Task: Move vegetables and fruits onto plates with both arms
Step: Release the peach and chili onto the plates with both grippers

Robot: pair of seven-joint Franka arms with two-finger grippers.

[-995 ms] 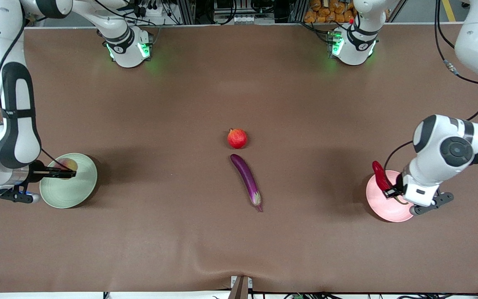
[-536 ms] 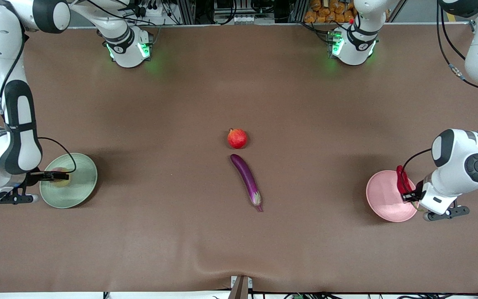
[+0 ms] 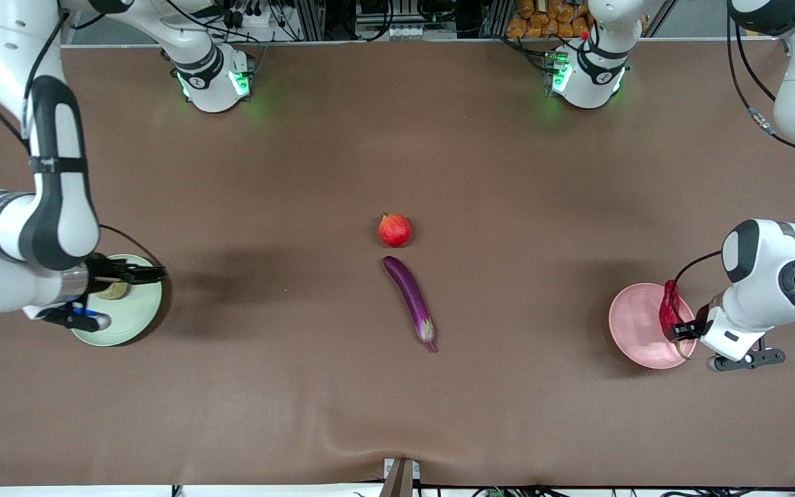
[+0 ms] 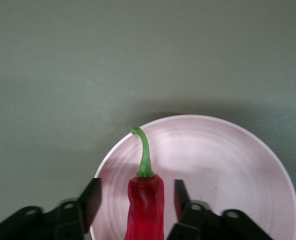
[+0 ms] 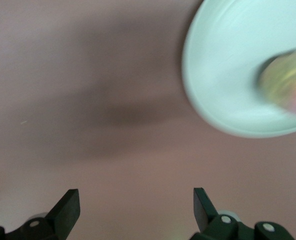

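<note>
My left gripper (image 3: 677,330) is open at the pink plate (image 3: 635,324), at the plate's edge toward the left arm's end. The red chili pepper (image 3: 668,308) is on that plate. In the left wrist view the chili (image 4: 145,205) stands between my fingers with a gap on each side, over the pink plate (image 4: 228,165). My right gripper (image 3: 154,275) is open and empty over the rim of the green plate (image 3: 142,324). The peach (image 3: 116,290) lies on that plate. The pomegranate (image 3: 395,230) and the purple eggplant (image 3: 410,295) lie mid-table.
The right wrist view shows the green plate (image 5: 223,75) with the blurred peach (image 5: 285,82) and bare brown table between the open gripper's (image 5: 134,197) fingers. The eggplant lies just nearer to the front camera than the pomegranate.
The right gripper let go of the peach and drew away toward the table's middle. The left gripper carried the chili toward the left arm's end of the pink plate and opened.
</note>
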